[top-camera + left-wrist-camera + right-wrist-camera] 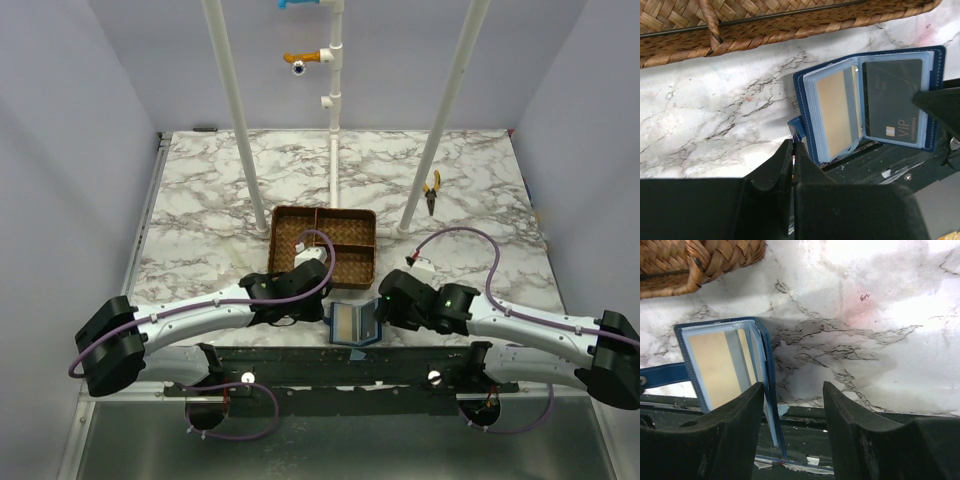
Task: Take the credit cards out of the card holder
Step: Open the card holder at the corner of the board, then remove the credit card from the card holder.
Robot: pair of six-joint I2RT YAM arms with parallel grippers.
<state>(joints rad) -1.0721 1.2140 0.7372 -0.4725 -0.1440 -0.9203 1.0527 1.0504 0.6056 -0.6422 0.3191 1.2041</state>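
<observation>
The holder (pixel 353 323) lies open at the near edge of the table (pixel 220 200), just near of the wicker tray (pixel 322 210) and between the two arms' wrists. Its near side overlaps the dark rail (pixel 300 362) that runs along the table's edge. Both cards are in their clear sleeves: the gold card (pixel 837 112) in the left half, the dark card (pixel 892 100) (marked VIP in one corner) in the right half.

The left claw (pixel 792 147) is just left of the holder with its two fingers pressed together. Their tips meet the end of the holder's blue strap (pixel 796 129). From this angle it is hard to say whether the strap is pinched between them or only touched.

The right claw (pixel 792 387) is at the holder's right side with its fingers (pixel 735 430) standing apart. The holder's right cover runs into the gap between them, close against the finger nearer the gold card and well clear of the other. No grip on it shows. In the left wrist view one of these dark fingers reaches in over the holder's right edge, beside the dark card.

Yellow-handled pliers (pixel 431 192) lie far back on the right of the table, well apart from everything else.
</observation>
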